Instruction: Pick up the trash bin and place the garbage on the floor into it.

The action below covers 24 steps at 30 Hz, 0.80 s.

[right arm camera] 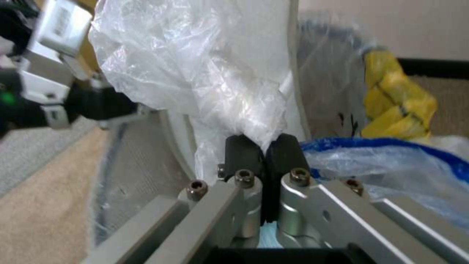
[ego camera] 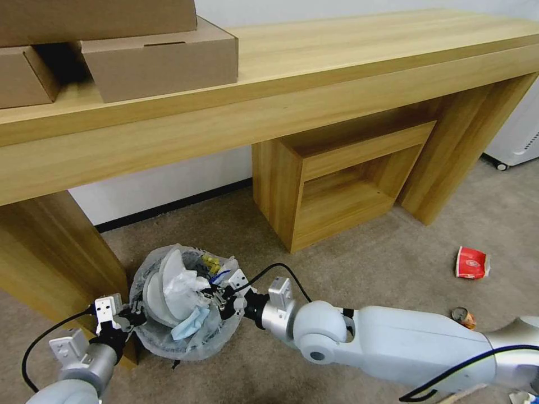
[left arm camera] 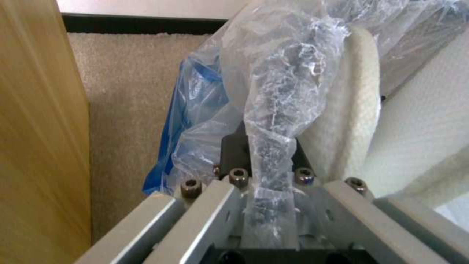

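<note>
- Trash bin [ego camera: 179,336] sits on the floor beside the worktop leg, stuffed full.
- Left gripper [ego camera: 120,318] clamps its bag at the rim; thin plastic may tear.
- Right gripper [ego camera: 224,297] pinches crumpled plastic [right arm camera: 205,73] above; overflow could spill.

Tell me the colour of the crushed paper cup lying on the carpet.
Red with white, the crushed paper cup shows best in the head view.
</note>
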Tool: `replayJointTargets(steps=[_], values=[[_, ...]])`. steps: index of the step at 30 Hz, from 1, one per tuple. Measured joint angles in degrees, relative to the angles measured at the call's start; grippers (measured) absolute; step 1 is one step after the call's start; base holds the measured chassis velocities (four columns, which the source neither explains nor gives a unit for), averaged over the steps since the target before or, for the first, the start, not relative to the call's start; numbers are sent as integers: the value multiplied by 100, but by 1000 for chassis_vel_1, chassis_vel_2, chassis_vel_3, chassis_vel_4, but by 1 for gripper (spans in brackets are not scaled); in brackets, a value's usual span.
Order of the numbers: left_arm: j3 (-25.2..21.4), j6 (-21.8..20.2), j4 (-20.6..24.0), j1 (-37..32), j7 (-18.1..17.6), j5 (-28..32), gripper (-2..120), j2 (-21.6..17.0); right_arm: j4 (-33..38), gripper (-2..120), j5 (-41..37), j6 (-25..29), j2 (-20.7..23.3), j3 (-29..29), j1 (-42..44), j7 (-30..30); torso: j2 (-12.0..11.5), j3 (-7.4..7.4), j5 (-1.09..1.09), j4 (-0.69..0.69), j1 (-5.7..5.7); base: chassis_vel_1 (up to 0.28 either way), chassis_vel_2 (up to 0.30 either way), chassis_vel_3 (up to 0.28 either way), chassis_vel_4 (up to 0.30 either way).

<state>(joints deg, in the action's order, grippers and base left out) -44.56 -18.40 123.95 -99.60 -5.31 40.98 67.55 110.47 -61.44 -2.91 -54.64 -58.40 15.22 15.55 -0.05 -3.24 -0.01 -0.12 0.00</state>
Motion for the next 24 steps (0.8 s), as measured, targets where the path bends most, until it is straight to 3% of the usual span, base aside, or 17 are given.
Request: replayJointTargets(steps=[14, 24], values=[[23, 110, -7, -62, 84, -30, 0, 25, -200, 0, -392, -490, -469, -266, -301, 742, 0, 0, 1, 0, 0, 0, 0, 0, 0], [45, 177, 23, -140, 138, -77, 0, 47, -242, 0, -796, -1216, -867, -247, -320, 1590, 0, 0, 0, 0, 0, 0, 0, 0, 0]])
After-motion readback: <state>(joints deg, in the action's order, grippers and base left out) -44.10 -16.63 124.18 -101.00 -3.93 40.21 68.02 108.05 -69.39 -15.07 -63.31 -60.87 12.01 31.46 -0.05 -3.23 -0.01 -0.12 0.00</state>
